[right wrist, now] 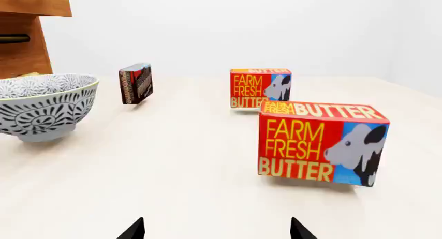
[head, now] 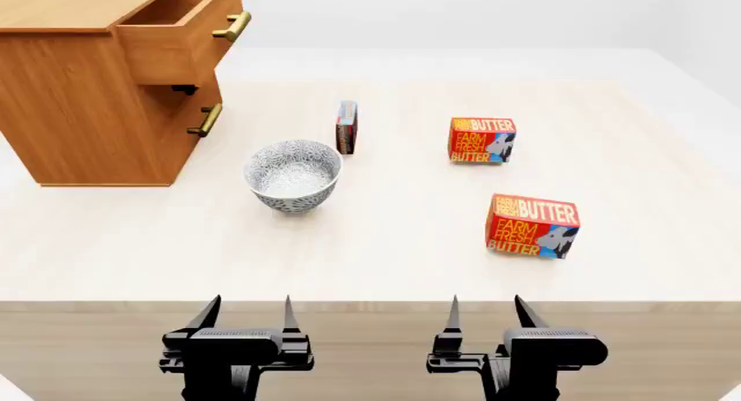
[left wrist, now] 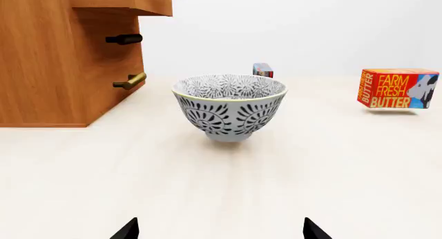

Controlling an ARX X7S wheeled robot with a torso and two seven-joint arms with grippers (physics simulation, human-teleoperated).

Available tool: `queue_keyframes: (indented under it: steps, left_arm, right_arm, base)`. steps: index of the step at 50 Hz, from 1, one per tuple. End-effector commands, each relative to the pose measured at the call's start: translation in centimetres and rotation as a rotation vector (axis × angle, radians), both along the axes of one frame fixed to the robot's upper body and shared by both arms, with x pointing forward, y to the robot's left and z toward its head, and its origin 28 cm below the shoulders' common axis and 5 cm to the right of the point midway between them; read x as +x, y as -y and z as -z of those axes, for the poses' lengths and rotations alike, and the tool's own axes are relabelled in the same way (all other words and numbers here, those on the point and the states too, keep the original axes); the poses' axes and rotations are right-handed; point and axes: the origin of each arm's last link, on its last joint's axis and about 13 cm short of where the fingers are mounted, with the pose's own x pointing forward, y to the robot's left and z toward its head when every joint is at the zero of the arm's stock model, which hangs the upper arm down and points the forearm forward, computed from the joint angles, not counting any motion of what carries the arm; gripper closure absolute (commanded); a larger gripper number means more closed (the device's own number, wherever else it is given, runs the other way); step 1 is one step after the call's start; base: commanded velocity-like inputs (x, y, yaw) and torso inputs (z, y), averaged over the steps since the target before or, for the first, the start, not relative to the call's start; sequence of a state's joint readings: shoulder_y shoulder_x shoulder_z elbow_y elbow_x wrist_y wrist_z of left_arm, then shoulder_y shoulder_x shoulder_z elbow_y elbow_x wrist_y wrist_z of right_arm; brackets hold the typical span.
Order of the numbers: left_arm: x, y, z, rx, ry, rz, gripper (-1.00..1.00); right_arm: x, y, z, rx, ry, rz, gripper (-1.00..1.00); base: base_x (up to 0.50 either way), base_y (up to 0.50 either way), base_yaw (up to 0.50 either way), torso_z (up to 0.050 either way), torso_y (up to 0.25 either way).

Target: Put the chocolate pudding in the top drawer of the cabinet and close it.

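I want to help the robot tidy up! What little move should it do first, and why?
Probably reach the right gripper forward toward the chocolate pudding. Both grippers are open and empty, back at the table's near edge. The pudding stands on edge behind the patterned bowl, and the top drawer is already pulled open, so grasping comes first.
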State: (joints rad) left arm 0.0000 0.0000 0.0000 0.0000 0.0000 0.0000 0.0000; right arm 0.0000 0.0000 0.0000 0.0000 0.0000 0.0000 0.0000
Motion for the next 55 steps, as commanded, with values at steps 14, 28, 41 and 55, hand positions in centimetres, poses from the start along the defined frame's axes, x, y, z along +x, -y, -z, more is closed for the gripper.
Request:
queue_keyframes:
  steps: [14, 28, 41, 55]
  left_arm:
    - [-0.4, -0.1, -0.2, -0.024, 0.091, 0.03, -1.0]
    - [-0.7, -0.2, -0.6, -0.028, 0.178, 0.065, -1.0]
    - [-0.5, -0.2, -0.7, -0.024, 0.184, 0.067, -1.0]
    - [-0.8, -0.4, -1.7, -0.016, 0.275, 0.049, -1.0]
  right_arm:
    - [-0.9, 0.0, 0.1, 0.019, -0.003, -0.042, -1.0]
    - [0.7, -0.5, -0.5, 0.031, 0.056, -0.092, -1.0]
    - [0.6, -0.6, -1.0, 0.022, 0.052, -0.116, -1.0]
    - [0.8, -0.8, -2.3, -0.037, 0.132, -0.115, -1.0]
  base:
    - [0.0, 0.0, 0.0, 0.0, 0.0]
    - [0.0, 0.0, 0.0, 0.036, 0.0]
    - [0.0, 0.0, 0.0, 0.05, 0.0]
    - [0.0, 0.0, 0.0, 0.05, 0.0]
